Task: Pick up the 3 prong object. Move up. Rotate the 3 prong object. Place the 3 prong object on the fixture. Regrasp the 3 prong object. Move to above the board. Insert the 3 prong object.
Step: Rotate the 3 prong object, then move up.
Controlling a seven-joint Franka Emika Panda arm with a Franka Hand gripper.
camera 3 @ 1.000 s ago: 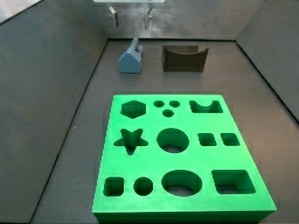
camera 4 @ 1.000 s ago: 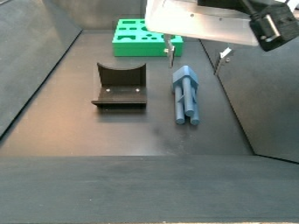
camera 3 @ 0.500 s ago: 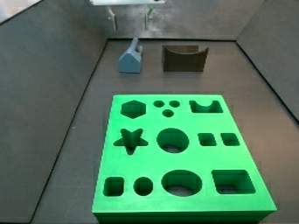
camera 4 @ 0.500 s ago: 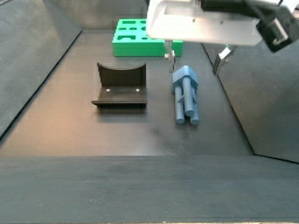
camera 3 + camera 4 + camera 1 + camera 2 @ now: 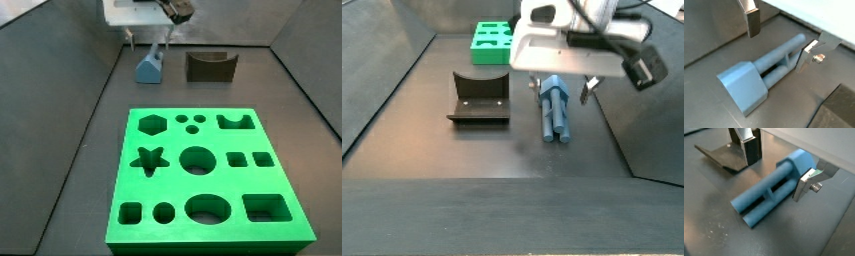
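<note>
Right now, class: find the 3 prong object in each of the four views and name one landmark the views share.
Wrist view: 3 prong object lies diagonally, mid-frame, between the open gripper fingers.
Wrist view: it crosses mid-frame, prongs toward the camera.
Side view: upper left, under the gripper.
Side view: centre right.
Shared landmark: the fixture, beside it in all four views.

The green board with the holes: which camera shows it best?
A side view shows the whole board, every cut-out visible. In the other side view only part of it shows, behind the pincer, which hangs open over the 3 prong object. Neither wrist view shows it.
</note>
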